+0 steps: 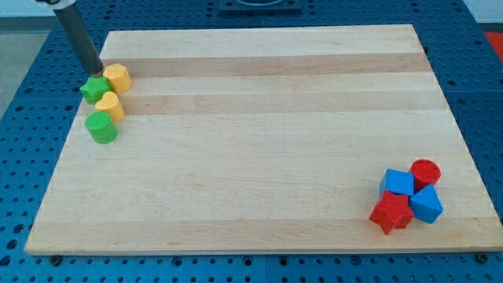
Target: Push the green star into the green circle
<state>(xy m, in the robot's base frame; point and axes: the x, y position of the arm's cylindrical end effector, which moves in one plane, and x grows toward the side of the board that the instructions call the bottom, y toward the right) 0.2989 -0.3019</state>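
The green star point(94, 88) lies at the board's upper left, near the left edge. The green circle point(101, 126) lies a little below it. A yellow heart-like block point(110, 104) sits between them, touching or nearly touching both. A yellow hexagon block point(118, 77) sits just to the right of the star and above it. My tip point(94, 73) stands just above the star, at its top edge, seemingly touching it. The rod leans up toward the view's top left.
The wooden board point(259, 141) lies on a blue perforated table. At the lower right is a cluster: a red circle point(425, 170), a blue block point(398, 183), another blue block point(427, 204) and a red star point(391, 212).
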